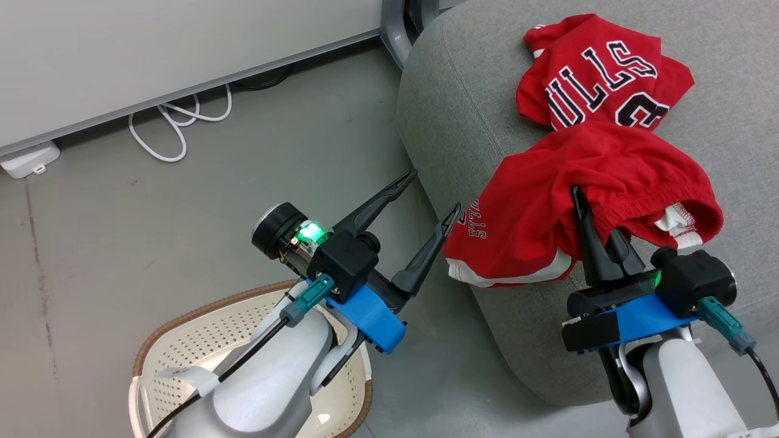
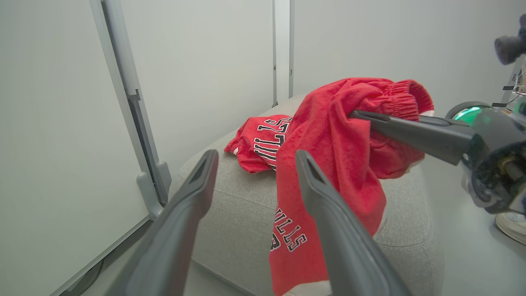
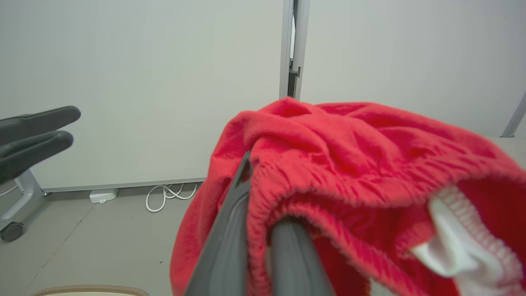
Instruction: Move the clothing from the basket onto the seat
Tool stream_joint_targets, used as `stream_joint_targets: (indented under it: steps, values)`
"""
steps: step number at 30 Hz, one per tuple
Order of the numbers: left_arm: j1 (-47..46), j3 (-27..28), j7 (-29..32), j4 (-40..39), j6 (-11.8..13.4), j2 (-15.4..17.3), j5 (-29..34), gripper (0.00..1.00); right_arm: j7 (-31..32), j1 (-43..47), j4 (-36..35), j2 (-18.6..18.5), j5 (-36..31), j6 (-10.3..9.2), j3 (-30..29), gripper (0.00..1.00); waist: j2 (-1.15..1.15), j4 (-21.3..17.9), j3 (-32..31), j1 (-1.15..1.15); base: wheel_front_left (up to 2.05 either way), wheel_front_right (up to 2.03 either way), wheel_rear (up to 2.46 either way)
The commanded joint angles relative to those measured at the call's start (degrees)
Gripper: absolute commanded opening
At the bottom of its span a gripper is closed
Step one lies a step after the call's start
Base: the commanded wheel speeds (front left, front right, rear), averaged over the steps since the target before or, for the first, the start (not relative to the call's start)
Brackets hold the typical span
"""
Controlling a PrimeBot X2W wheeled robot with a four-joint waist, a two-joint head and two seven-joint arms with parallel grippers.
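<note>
The red jersey [image 1: 599,76] with BULLS lettering lies on the grey seat [image 1: 462,103], also seen as the jersey [image 2: 261,142] behind the shorts. The red shorts [image 1: 578,182] hang over the seat's edge, pinched at the waistband by my right gripper [image 1: 578,198], which is shut on them; the shorts [image 3: 349,164] drape over its fingers [image 3: 230,238]. In the left wrist view the shorts [image 2: 328,164] hang in front of the seat [image 2: 242,213]. My left gripper [image 1: 435,194] stands open over the floor left of the seat, holding nothing. The basket [image 1: 182,331] sits under my left arm.
A white cable [image 1: 176,121] loops on the floor by the wall panel, next to a small white box [image 1: 27,159]. Bare grey floor lies between the basket and the seat. A metal frame leg [image 2: 150,189] stands left of the seat.
</note>
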Motion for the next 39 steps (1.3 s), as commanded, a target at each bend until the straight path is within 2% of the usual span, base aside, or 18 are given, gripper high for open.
stream_joint_targets:
  steps: [1,8,13,17,23,27,32,36,39]
  values:
    - [-0.99,0.06,-0.17,0.18,-0.37,0.24,-0.23,1.00,-0.07,0.43,-0.34,0.21,-0.11,0.03,-0.04,0.00,0.00,-0.06,-0.01,0.00,0.00,0.00,0.00]
    - [-1.73,1.56,-0.17,-0.86,0.32,1.02,0.27,1.00,-0.06,-4.11,-2.55,-0.31,-0.67,0.03,-1.55,0.00,0.00,0.79,1.13,0.00,0.00,0.00,0.00]
    - [-3.30,2.99,-0.16,-2.50,1.12,2.53,1.18,1.00,-0.06,-12.97,-4.95,-2.28,-0.74,0.03,-4.70,0.00,0.00,1.67,5.95,0.00,0.00,0.00,0.00]
    - [-5.53,3.35,0.32,-3.46,1.04,3.59,1.92,1.00,-0.06,-22.17,-6.54,-4.51,-1.23,0.02,-9.44,0.00,0.00,2.77,11.55,0.00,0.00,0.00,0.00]
    - [-9.92,3.58,1.00,-5.83,1.18,5.00,3.71,1.00,-0.05,-34.78,-7.04,-10.99,-1.40,0.03,-19.24,0.00,0.00,5.34,21.23,0.00,0.00,0.00,0.00]
    - [-12.09,3.99,1.01,-7.01,1.52,5.67,4.41,1.00,-0.06,-39.89,-3.48,-15.59,-1.32,0.02,-23.72,0.00,0.00,6.65,26.14,0.00,0.00,0.00,0.00]
    - [-13.84,4.09,0.66,-7.80,1.75,5.83,5.17,1.00,-0.06,-42.84,5.88,-20.00,-0.53,0.02,-27.32,0.00,0.00,7.72,29.92,0.00,0.00,0.00,0.00]
    - [-14.18,3.84,0.31,-7.82,1.86,5.86,5.41,1.00,-0.06,-42.52,13.88,-21.01,-0.05,0.02,-27.06,0.00,0.00,8.26,31.09,0.00,0.00,0.00,0.00]
    - [-13.95,3.68,0.25,-7.54,1.91,5.93,5.52,1.00,-0.06,-41.78,18.77,-19.94,0.78,0.02,-27.58,0.00,0.00,8.22,31.23,0.00,0.00,0.00,0.00]
